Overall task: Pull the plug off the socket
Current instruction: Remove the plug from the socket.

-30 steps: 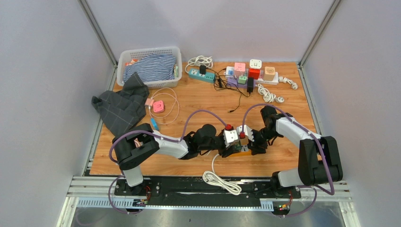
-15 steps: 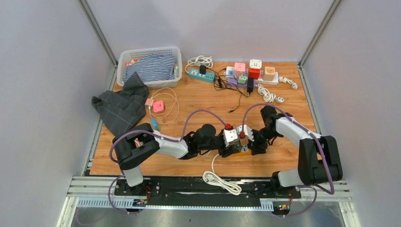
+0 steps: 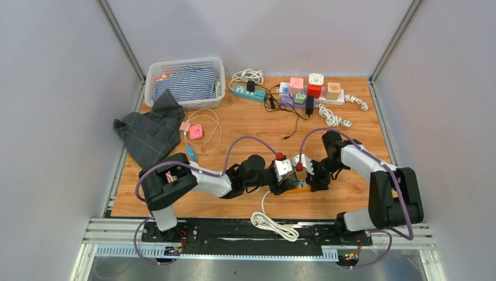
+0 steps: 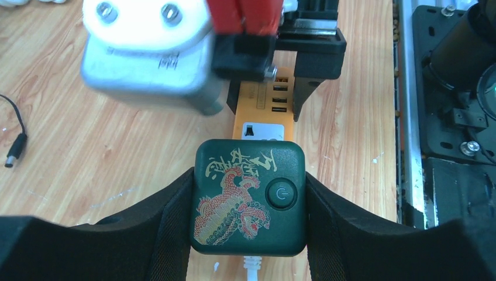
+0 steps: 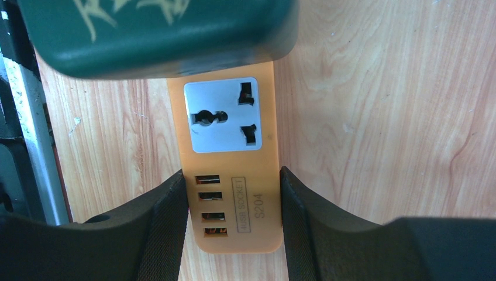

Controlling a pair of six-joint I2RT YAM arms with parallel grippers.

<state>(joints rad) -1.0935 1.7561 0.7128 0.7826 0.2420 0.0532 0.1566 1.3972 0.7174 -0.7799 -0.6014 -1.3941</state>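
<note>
The plug point(image 4: 250, 196) is a dark green cube with a dragon print and a power button. My left gripper point(image 4: 250, 199) is shut on its two sides, and a white cord point(image 4: 252, 269) leaves the socket strip's near end. It sits over one end of the orange socket point(image 4: 263, 114) strip, which lies flat on the wood. My right gripper point(image 5: 234, 193) is shut on the socket's point(image 5: 231, 175) USB end. In the right wrist view the plug point(image 5: 158, 32) looms above the strip, and one white outlet point(image 5: 221, 115) lies bare beside it. I cannot tell whether its pins are still seated.
The right wrist's camera block point(image 4: 146, 52) hangs just beyond the plug. The white cord point(image 3: 272, 222) coils at the near table edge. Further back are a grey cloth point(image 3: 149, 132), a pink cube with cable point(image 3: 196, 132), a basket point(image 3: 153, 73), and several strips and adapters point(image 3: 307, 91).
My left gripper with the plug has shifted slightly to the left, away from the right gripper. The right arm and the socket have stayed put.
</note>
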